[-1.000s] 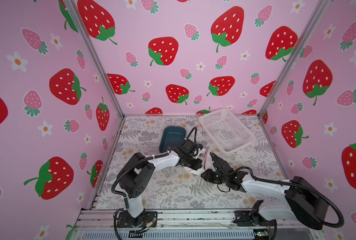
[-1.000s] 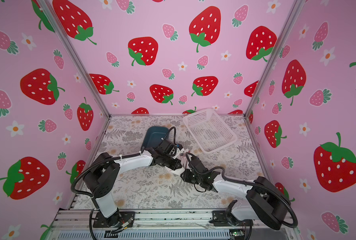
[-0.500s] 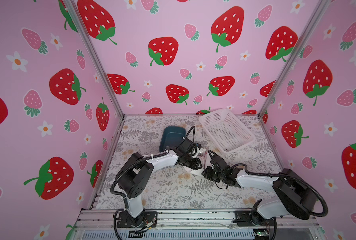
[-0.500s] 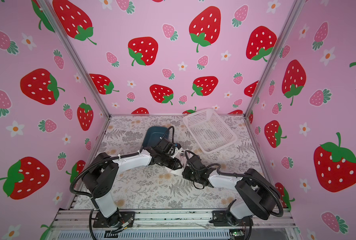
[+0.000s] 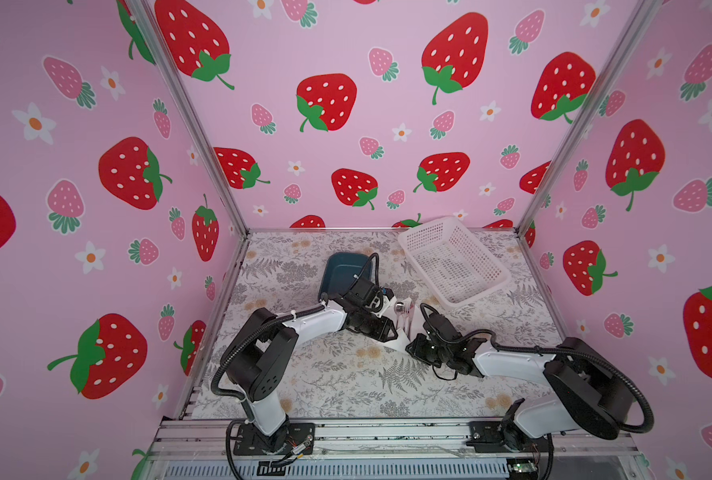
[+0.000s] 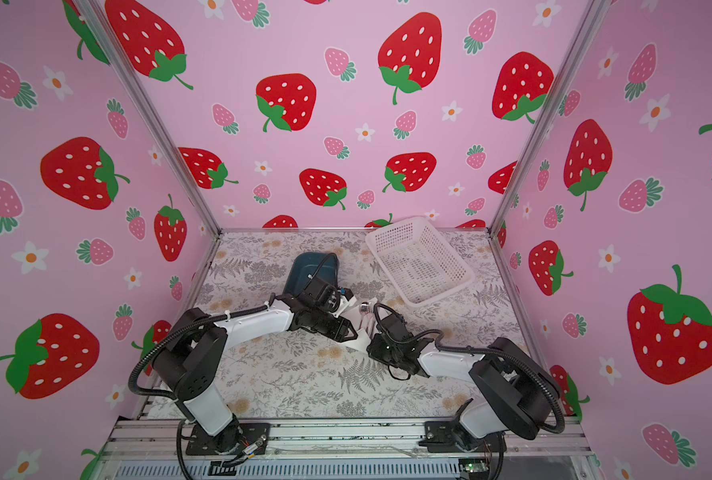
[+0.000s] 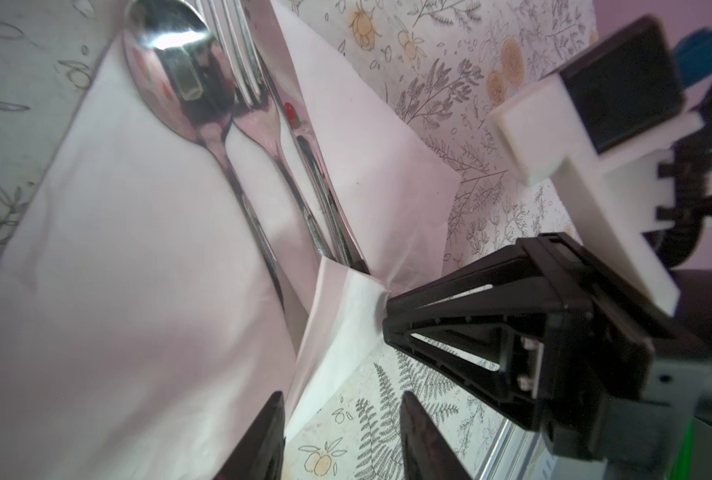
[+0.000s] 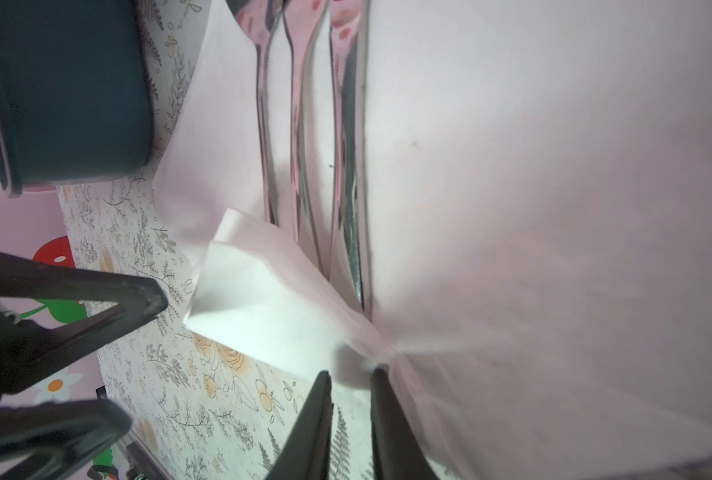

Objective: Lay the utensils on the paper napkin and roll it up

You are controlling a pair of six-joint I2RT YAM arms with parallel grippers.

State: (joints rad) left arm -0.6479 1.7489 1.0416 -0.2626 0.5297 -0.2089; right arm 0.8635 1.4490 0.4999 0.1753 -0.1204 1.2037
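bench (image 5: 346, 386): floral print; the work sits at its middle, between the two arms.
right gripper (image 8: 350, 374): clenched on a small pinch of the paper napkin (image 7: 117, 270) at its near edge; the paper puckers right at the tips.
left gripper (image 7: 341, 399): jaws apart with nothing between them, low over the bench just beside the napkin's near edge; I cannot tell whether one finger touches the sheet.
folded corner (image 7: 337, 320): the napkin's near tip is turned up over the handle ends.
utensils: spoon (image 7: 171, 83), fork (image 7: 262, 137) and knife (image 7: 316, 178) lie side by side on the napkin, handles toward the grippers, heads pointing away.
raised flap (image 7: 346, 124): on the knife's side the sheet stands up off the bench, close along the knife.
step in hand: probably the first turn of the roll, bringing that flap over the three pieces toward the spoon.
doing it well: keep the pinch low and draw the paper snug across the knife, not upward; the free left gripper would best press on the folded corner or the handles, so that nothing slides and the fold holds.
risk: thin paper held at one point may tear or crease askew; a loose first turn would let the pieces fan apart.
blue tub (image 8: 63, 91): beyond the napkin, near its far corner but apart from it.
white basket (image 5: 454, 262): farthest back, on the right near the wall, well apart from the napkin.
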